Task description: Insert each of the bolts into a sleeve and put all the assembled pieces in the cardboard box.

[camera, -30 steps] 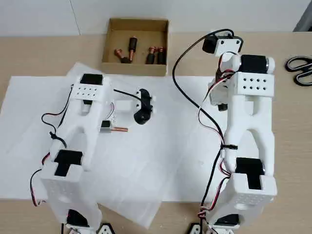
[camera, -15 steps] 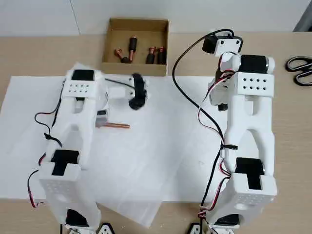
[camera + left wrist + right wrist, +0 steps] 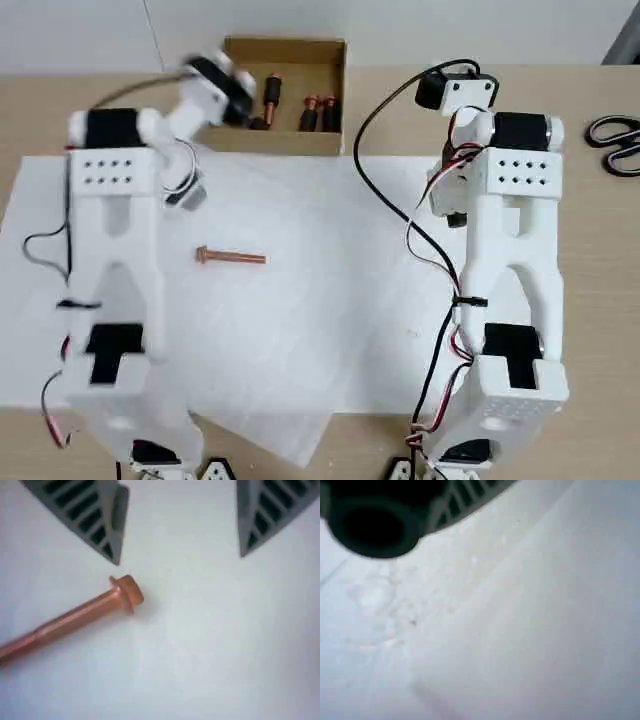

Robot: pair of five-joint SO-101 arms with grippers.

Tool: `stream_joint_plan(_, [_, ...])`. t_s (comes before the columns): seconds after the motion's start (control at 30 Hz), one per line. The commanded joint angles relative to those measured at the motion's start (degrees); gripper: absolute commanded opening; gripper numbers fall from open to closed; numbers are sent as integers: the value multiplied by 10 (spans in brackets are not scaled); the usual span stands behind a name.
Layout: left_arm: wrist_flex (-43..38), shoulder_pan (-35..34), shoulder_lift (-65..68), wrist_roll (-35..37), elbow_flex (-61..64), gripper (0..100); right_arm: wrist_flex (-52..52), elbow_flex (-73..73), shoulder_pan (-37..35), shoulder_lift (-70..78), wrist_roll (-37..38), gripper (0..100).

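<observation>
I see black-handled scissors [image 3: 615, 143] at the right edge of the frame, lying on the light wooden table [image 3: 60, 110]. A white sheet [image 3: 330, 330] covers the table's middle, and another white sheet [image 3: 285, 440] pokes out beneath it at lower centre.

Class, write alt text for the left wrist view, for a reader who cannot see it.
A copper bolt lies loose on the white sheet, its flanged head near the open left gripper, which holds nothing.
</observation>
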Motion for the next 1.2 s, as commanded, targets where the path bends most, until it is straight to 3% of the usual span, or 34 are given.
stream_joint_plan(0.0, [12, -3, -103, 123, -18, 148, 0, -25, 5, -40, 7, 3])
stream_joint_plan(0.13, [12, 3, -204, 200, 52, 151, 3, -25, 5, -40, 6, 3])
stream_joint_plan(0.37, [-4, 13, -366, 273, 316, 148, 4, -24, 0, -40, 5, 3])
stream_joint_plan(0.57, [-73, 14, -363, 346, 439, 152, 4, -23, 0, -40, 4, 3])
stream_joint_plan(0.8, [-85, 14, -178, 542, 390, 151, 4, -23, -5, -40, 4, 3])
stream_joint_plan(1.0, [12, 24, -13, 746, 244, 152, 6, -22, -19, -40, 4, 3])
stream_joint_plan(1.17, [7, 27, 61, 814, 191, 148, 7, -22, -18, -40, 4, 3])
